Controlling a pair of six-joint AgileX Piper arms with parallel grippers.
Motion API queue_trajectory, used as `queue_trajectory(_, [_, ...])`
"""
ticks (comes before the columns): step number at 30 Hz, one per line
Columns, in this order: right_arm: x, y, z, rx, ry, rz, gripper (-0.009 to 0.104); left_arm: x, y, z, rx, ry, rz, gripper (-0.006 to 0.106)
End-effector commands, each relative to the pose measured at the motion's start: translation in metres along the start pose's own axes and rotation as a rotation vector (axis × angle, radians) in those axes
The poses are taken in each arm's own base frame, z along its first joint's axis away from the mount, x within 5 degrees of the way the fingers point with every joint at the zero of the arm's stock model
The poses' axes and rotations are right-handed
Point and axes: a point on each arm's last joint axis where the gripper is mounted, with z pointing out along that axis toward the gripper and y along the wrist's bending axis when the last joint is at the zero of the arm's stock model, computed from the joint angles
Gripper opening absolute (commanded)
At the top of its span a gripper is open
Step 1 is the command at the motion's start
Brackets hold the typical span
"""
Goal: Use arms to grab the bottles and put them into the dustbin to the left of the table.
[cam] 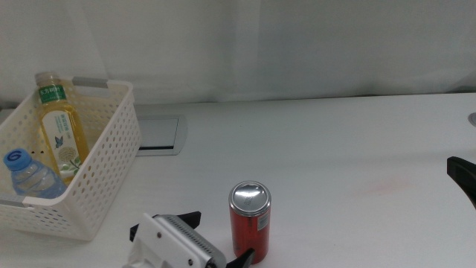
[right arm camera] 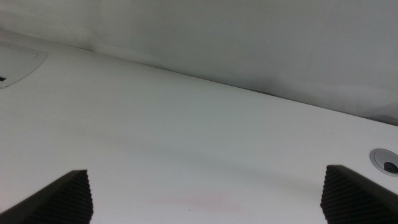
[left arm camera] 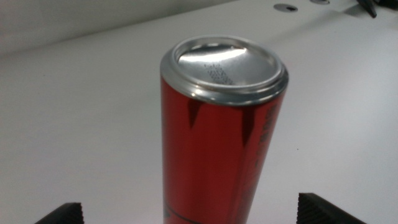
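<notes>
Looks like a lab or test bench to me, not anyone's home. Everything sits on a big plain white table with a white curtain hung right behind it, so the backdrop's totally bare. Just beside the white basket there's a grey-rimmed panel set flush into the tabletop, office-desk style, and well apart from the basket, at the far edge, a round cable hole.

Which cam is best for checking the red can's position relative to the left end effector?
Middle view: the whole upright red can shows with the open left end effector just to its left. Left wrist view shows the can close up, with only jaw tips. Right wrist view doesn't show it.
</notes>
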Motion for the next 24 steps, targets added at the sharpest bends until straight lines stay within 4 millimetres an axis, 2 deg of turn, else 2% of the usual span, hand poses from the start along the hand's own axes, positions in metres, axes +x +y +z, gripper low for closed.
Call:
queue_trajectory(1, [0.001, -0.001, 0.000, 0.009, -0.005, -0.001, 0.103, -0.001, -0.003, 0.008, 0.006, -0.013, -0.003, 0.089])
queue_trajectory(13, [0.001, -0.001, 0.000, 0.009, -0.005, -0.003, 0.103, -0.001, -0.005, 0.045, -0.013, -0.013, -0.036, 0.088])
queue_trajectory(24, [0.001, -0.001, 0.000, 0.009, -0.005, -0.003, 0.103, -0.003, -0.008, 0.067, -0.013, -0.024, -0.062, 0.088])
